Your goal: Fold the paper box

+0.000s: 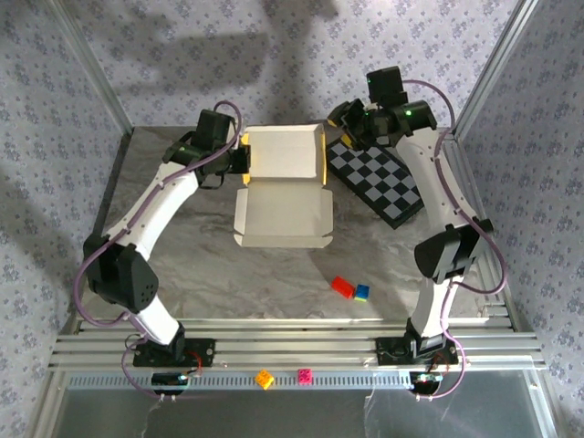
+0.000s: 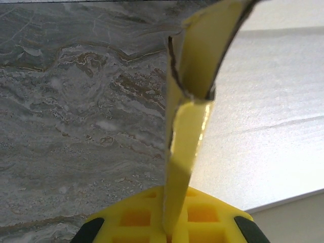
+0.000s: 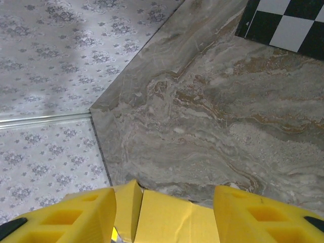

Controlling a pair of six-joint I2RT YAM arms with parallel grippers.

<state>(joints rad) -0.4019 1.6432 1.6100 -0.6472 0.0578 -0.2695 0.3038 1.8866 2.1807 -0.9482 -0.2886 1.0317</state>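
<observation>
Yellow thin-cardboard paper box (image 1: 283, 187), upper centre of top view: left gripper (image 2: 167, 229) clamped on its left-side flap, right gripper (image 3: 164, 205) jaws apart just outside right wall, so one-sided pull may tear the flap.

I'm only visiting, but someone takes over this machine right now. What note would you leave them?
Left end effector: shut on the left side flap of the paper box, which stands raised.
Right end effector: open, fingers just short of the far right corner.
Done: the far half's side walls look raised.
Left: the near half lies flat and the lid is not closed.
</observation>
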